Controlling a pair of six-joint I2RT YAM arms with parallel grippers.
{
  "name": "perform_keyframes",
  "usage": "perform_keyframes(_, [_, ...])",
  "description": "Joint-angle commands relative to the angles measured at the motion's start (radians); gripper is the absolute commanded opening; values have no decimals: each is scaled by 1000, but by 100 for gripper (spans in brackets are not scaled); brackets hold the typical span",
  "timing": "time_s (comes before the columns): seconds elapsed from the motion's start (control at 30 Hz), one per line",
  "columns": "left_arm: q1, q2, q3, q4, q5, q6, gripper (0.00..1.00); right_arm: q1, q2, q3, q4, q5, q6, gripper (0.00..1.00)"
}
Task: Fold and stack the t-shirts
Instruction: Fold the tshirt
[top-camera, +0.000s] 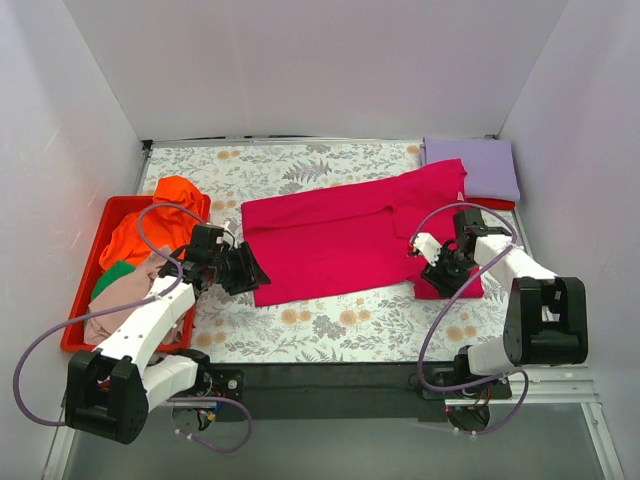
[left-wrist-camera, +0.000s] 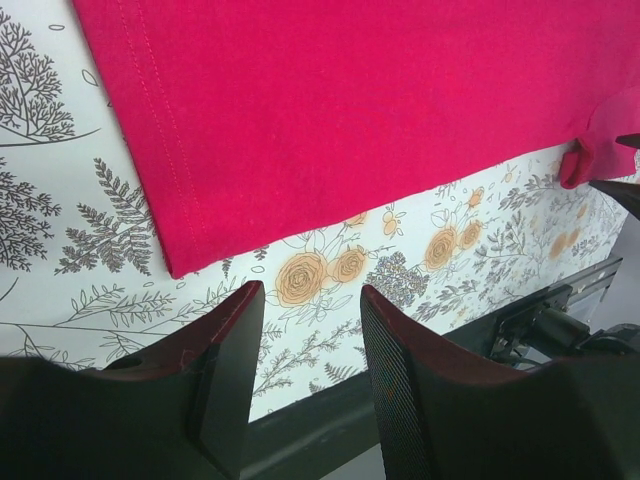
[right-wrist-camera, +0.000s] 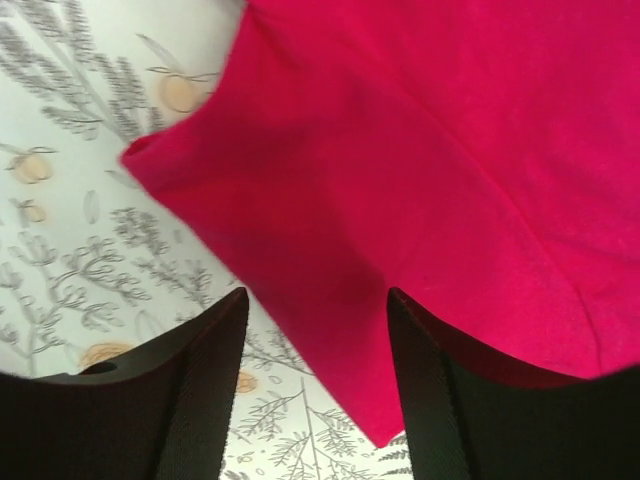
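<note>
Three t-shirts (top-camera: 135, 250) in red tray (top-camera: 122, 203)

Crimson t-shirt (right-wrist-camera: 420, 170) on floral table cover (right-wrist-camera: 70, 240) — right gripper (right-wrist-camera: 316, 300) spread wide above its edge

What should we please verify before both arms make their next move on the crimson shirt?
1. Left gripper open and empty: ok.
2. Crimson shirt hem corner just ahead of the left gripper: ok.
3. Right gripper open above the cloth: ok.
4. Crimson shirt lying flat: not ok, it is rumpled near the right gripper.
5. Number of cloth layers under the right gripper: cannot tell.
6. Lavender shirt folded at the far right corner: ok.
</note>
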Motion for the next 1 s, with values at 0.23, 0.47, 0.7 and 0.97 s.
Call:
perform_keyframes(0.23, [1, -58, 37, 11, -3, -4, 43, 32, 53, 50, 107, 152, 39, 3])
perform_keyframes(0.47, [1, -43, 84, -10, -15, 11, 43, 160, 292, 452, 61, 206, 155, 38])
perform_keyframes(0.7, [3, -47, 95, -24, -24, 16, 43, 196, 472, 744, 95, 345, 358, 73])
perform_keyframes(0.97, [1, -20, 58, 16, 12, 16, 43, 164, 282, 495, 78, 143, 130, 78])
